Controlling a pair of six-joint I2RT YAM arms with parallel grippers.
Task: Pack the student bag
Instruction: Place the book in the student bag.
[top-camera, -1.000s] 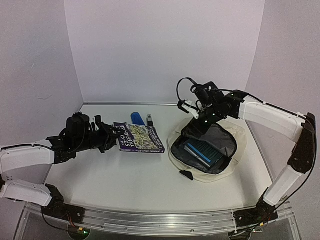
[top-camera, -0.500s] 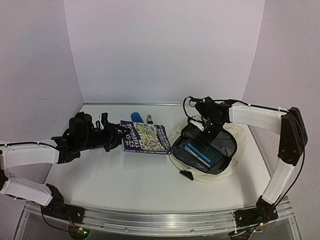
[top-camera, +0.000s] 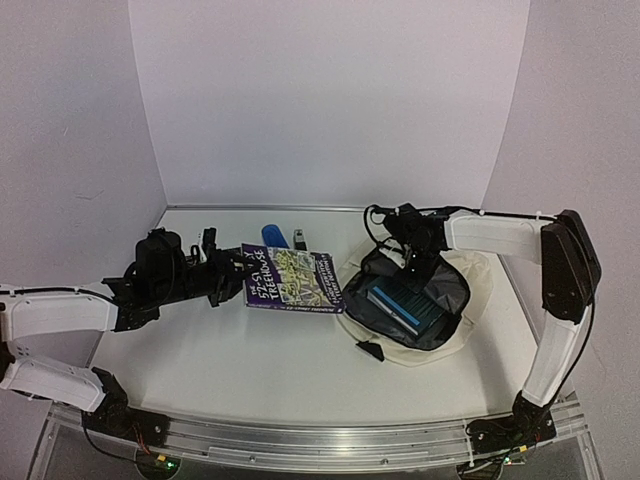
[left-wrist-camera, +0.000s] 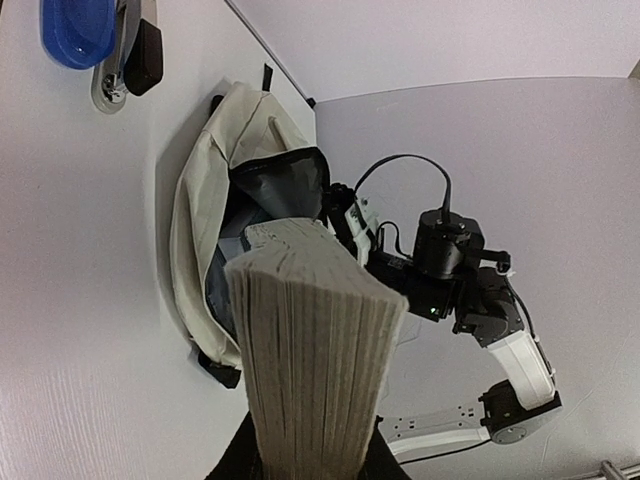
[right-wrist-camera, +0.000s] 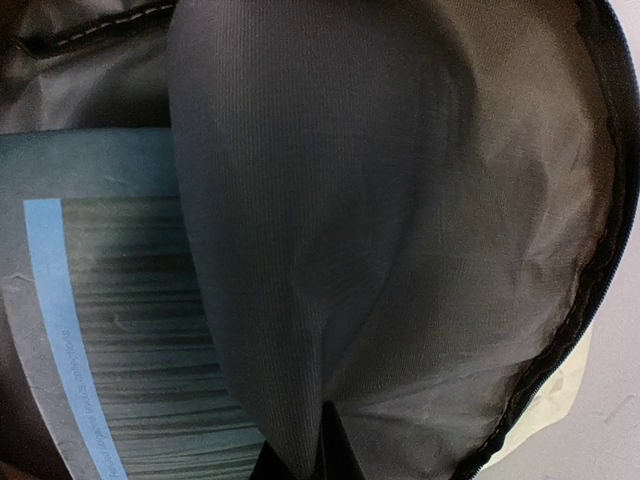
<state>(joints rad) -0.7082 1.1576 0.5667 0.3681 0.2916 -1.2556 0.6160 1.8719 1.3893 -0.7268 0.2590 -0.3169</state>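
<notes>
The cream student bag (top-camera: 478, 278) lies at the right, its mouth open and its dark grey lining showing. A blue-grey book (top-camera: 400, 303) lies inside it; it also shows in the right wrist view (right-wrist-camera: 100, 330). My right gripper (top-camera: 415, 250) is shut on the bag's lining flap (right-wrist-camera: 400, 250) at the far rim and holds it up. My left gripper (top-camera: 235, 272) is shut on a purple paperback (top-camera: 291, 279), holding it above the table left of the bag. In the left wrist view the book's page edges (left-wrist-camera: 315, 350) point toward the bag (left-wrist-camera: 200, 220).
A blue cylinder (top-camera: 272, 236) and a small dark stapler-like item (top-camera: 298, 239) lie near the back wall; both show in the left wrist view, the blue item (left-wrist-camera: 78, 28) beside the dark one (left-wrist-camera: 140, 50). A black strap tab (top-camera: 371, 350) sticks out at the bag's near side.
</notes>
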